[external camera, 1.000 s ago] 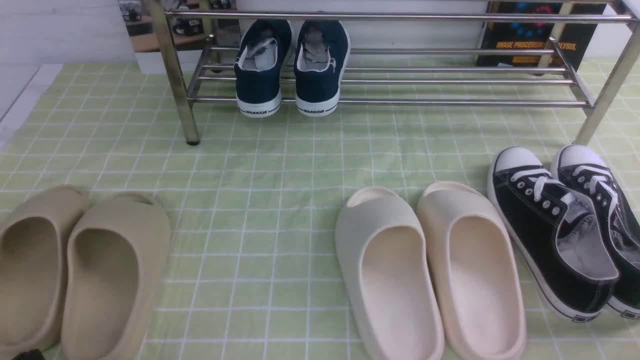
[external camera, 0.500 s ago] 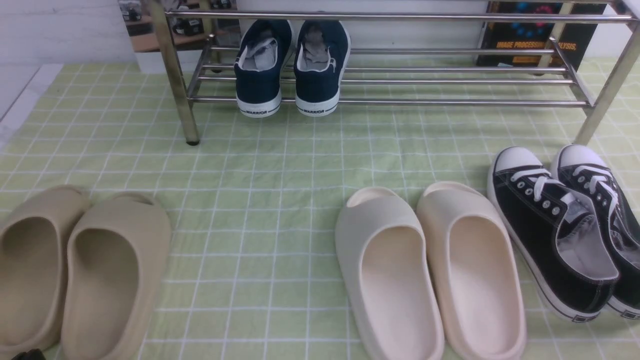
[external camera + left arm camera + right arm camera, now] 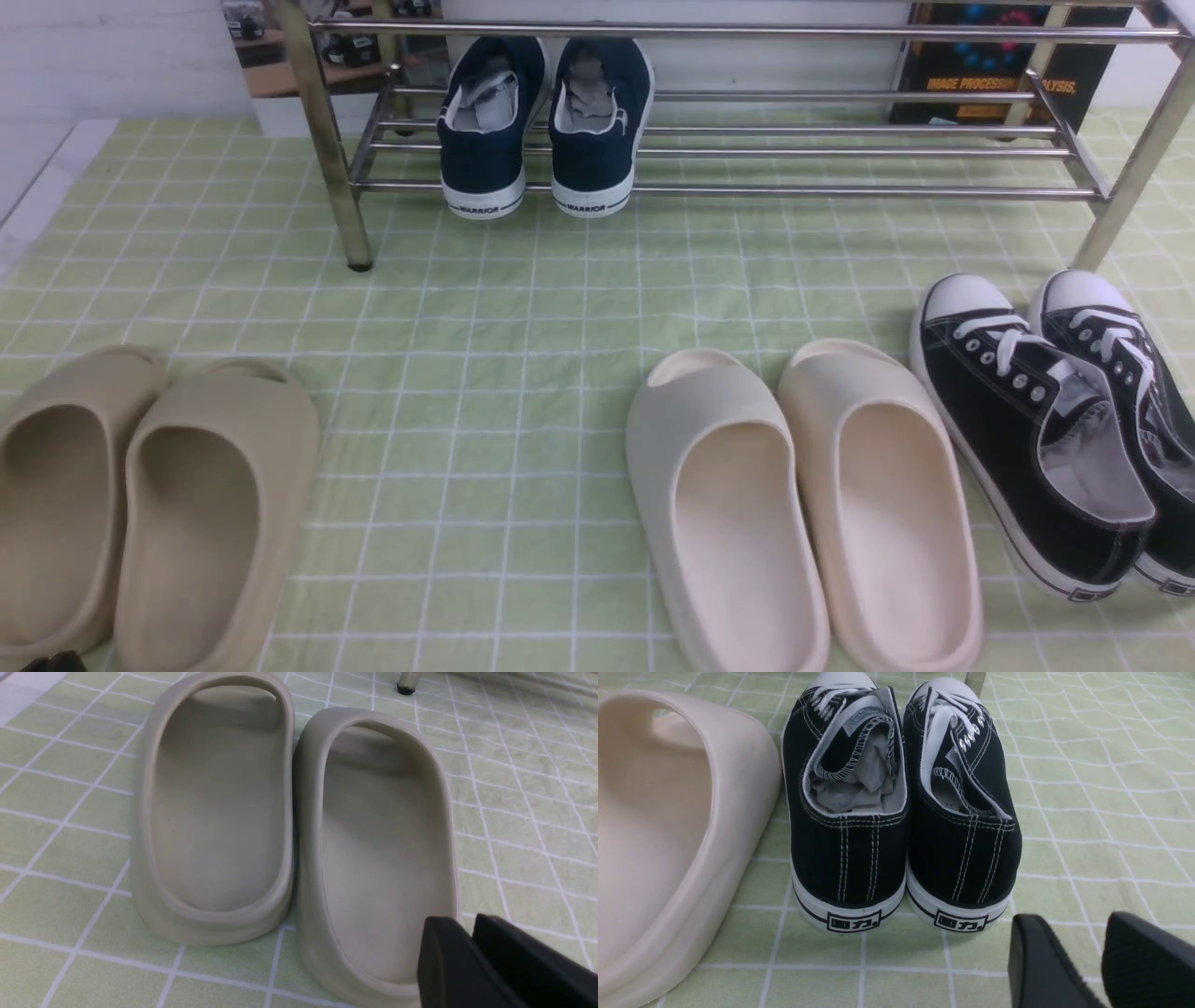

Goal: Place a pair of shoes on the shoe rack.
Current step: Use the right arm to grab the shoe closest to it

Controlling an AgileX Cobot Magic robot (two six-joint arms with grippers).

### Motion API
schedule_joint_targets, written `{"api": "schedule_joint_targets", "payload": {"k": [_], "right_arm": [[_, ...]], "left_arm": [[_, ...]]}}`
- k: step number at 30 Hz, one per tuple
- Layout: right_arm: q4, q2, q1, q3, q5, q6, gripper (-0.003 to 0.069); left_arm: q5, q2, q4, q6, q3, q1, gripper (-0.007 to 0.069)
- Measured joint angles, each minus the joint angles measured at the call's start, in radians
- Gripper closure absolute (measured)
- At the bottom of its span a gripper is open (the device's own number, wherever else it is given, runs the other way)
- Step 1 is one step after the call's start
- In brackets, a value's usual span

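The pair of shoes, two black canvas sneakers [image 3: 1027, 420] [image 3: 1120, 373] with white toe caps and laces, stands side by side on the green checked cloth at the right, toes toward the shoe rack [image 3: 747, 191]. In the right wrist view their heels [image 3: 850, 858] [image 3: 966, 858] face me. My right gripper [image 3: 1071, 919] hovers open just behind and to the side of the right-hand heel, with nothing between its fingers. My left gripper [image 3: 460, 921] hangs over the heel of a tan slide [image 3: 383, 849]. Its fingers are almost together and hold nothing.
A navy sneaker pair [image 3: 541, 121] sits on the rack's left part. Cream slides [image 3: 803, 504] lie right beside the black pair, one close to the left sneaker [image 3: 668, 835]. Tan slides [image 3: 140, 504] lie at the front left. A dark poster [image 3: 990, 65] stands behind the rack.
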Motion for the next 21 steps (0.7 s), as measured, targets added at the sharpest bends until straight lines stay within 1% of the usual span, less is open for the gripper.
{"api": "schedule_joint_targets", "payload": {"k": [21], "right_arm": [[-0.004, 0.000, 0.000, 0.000, 0.000, 0.000, 0.0413]], "left_arm": [[0.000, 0.000, 0.000, 0.000, 0.000, 0.000, 0.0526]]}}
